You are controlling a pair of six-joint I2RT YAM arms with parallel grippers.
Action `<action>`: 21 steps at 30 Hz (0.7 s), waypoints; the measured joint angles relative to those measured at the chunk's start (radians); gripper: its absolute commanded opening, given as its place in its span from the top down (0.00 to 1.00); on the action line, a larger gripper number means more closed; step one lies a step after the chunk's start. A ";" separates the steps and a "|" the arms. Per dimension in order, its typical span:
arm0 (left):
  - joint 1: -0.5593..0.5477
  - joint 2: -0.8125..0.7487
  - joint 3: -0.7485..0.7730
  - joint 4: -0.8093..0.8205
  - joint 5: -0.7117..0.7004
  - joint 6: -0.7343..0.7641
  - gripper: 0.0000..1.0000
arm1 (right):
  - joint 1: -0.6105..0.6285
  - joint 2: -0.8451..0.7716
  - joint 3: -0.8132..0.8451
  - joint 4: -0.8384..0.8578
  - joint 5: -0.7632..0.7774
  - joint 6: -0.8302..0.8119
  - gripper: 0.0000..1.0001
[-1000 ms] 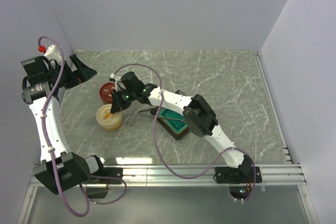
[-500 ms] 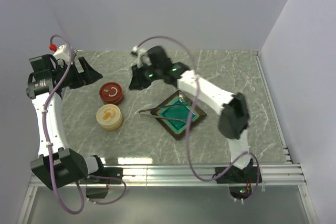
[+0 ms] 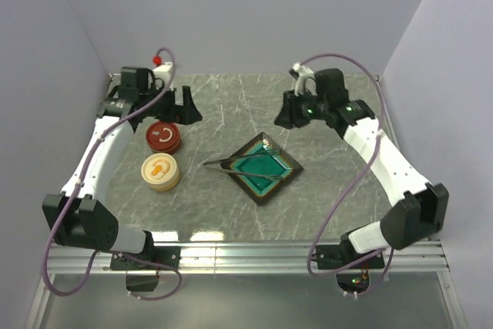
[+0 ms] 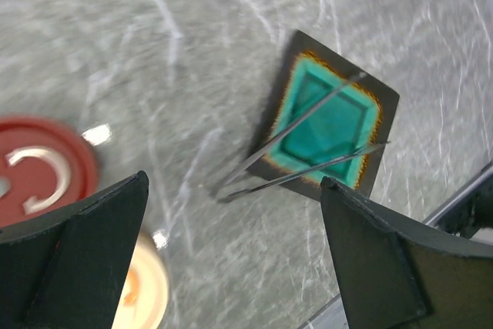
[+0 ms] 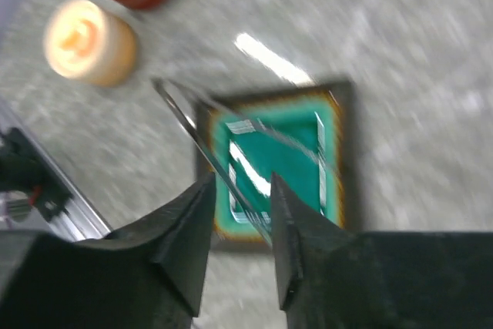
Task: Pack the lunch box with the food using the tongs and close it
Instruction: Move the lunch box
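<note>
The grey metal tongs (image 3: 243, 161) lie across a square green dish (image 3: 277, 179) in the middle of the table, tips pointing right. No gripper touches them. The lunch box shows as a red round container (image 3: 163, 136) and a cream one (image 3: 160, 172) at the left. The cream one has a small orange shape on top; I cannot tell whether it is food. My left gripper (image 3: 189, 109) hangs wide open behind the red container. My right gripper (image 3: 286, 117) hovers at the back right, jaws parted and empty. From the right wrist view the tongs (image 5: 200, 144) lie far below it.
The marble table ends in grey walls at the back and both sides. A metal rail (image 3: 254, 250) runs along the near edge. The left wrist view shows the dish (image 4: 339, 125), the tongs (image 4: 304, 171) and both containers below the open fingers (image 4: 100, 221).
The right arm swung from the cream container at the left to the back right, and its jaws opened. The left arm moved in over the back left. The tongs stayed put.
</note>
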 measured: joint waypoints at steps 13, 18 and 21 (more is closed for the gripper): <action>-0.313 0.063 -0.171 0.143 -0.164 0.029 0.01 | -0.164 -0.391 -0.401 -0.065 0.060 -0.108 0.20; -0.344 0.040 -0.299 0.165 -0.205 0.050 0.01 | -0.166 -0.429 -0.509 -0.068 0.082 -0.123 0.13; -0.348 0.008 -0.342 0.175 -0.219 0.055 0.01 | -0.166 -0.432 -0.524 -0.068 0.085 -0.124 0.13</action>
